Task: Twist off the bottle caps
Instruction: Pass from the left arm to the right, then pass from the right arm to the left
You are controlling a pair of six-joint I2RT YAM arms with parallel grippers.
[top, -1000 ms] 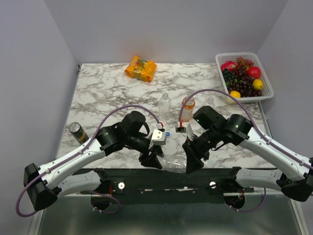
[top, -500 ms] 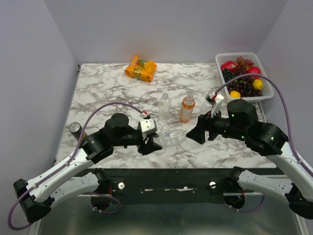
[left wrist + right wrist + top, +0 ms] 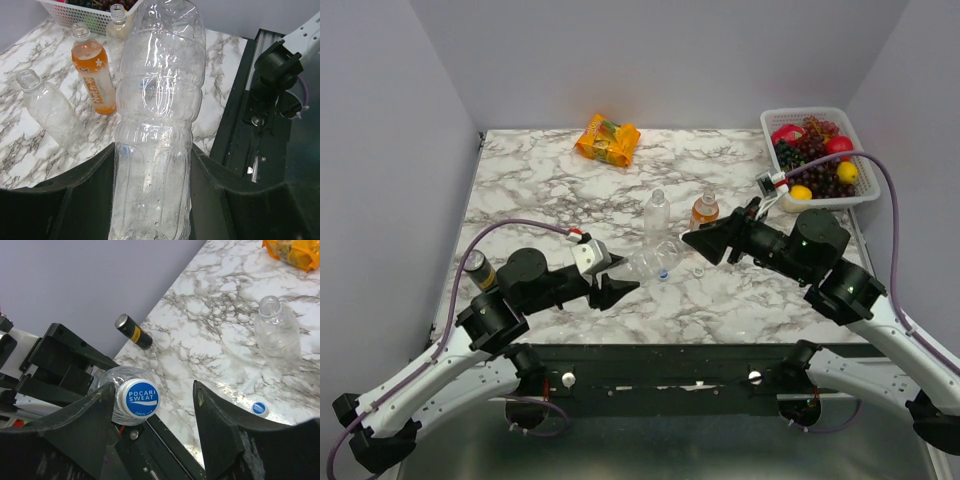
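The left gripper (image 3: 618, 291) is clamped round the lower body of a ribbed, clear plastic bottle (image 3: 155, 125), pointing it toward the right arm. Its blue cap (image 3: 136, 398), round and printed Pocari Sweat, sits between the spread black fingers of the right gripper (image 3: 694, 240), with gaps on both sides. A second blue cap (image 3: 258, 408) lies flat on the marble-patterned table (image 3: 540, 190).

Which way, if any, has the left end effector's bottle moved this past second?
Yes: the held bottle went from the table's near edge toward the standing clear bottle.
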